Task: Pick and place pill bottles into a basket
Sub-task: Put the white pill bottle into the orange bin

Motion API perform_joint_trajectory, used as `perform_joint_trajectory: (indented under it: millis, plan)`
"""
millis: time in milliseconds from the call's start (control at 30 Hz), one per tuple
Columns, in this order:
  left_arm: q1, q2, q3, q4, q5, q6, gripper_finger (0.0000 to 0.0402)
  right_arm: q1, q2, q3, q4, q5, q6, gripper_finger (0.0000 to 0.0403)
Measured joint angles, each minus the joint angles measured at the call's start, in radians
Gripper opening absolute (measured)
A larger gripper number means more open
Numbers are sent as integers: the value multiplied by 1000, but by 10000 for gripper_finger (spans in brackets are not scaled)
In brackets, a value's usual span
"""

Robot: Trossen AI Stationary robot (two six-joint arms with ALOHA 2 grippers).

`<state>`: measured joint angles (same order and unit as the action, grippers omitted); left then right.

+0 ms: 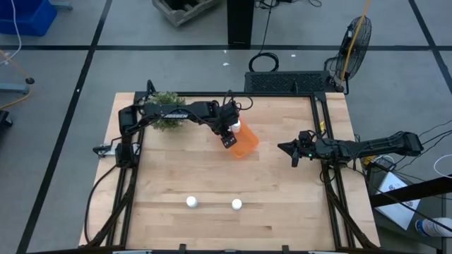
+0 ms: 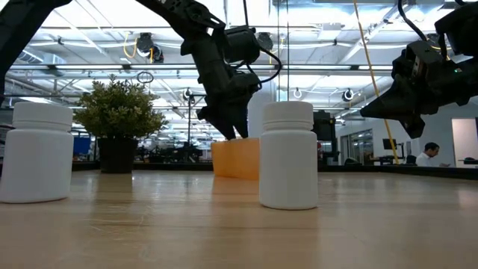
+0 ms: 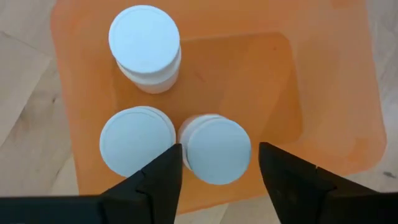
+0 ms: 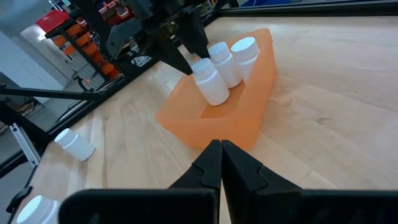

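Two bottles stand near the table's front edge. Three more bottles sit in the basket, mid-table toward the back, where the left gripper hangs, fingers spread around one cap. The right gripper, fingers pressed together, hovers by the right edge.

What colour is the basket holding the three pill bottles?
Bright orange, slightly translucent. The basket shows best in the left wrist view, under the open left pincer.
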<state>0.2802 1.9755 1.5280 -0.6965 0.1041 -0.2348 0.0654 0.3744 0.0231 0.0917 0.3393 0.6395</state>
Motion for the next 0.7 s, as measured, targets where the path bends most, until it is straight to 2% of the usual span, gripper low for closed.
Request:
perform_joint_trajectory:
  millis: [267,533,700]
  plan:
    - [0,-2,0,11,21,-47,266,0,0,0,0,0,0,0]
    - [-6,-106,0,40,34,-135,277,0,0,0,0,0,0,0]
    - [-60,-210,1,-100,34,-202,278,0,0,0,0,0,2,0]
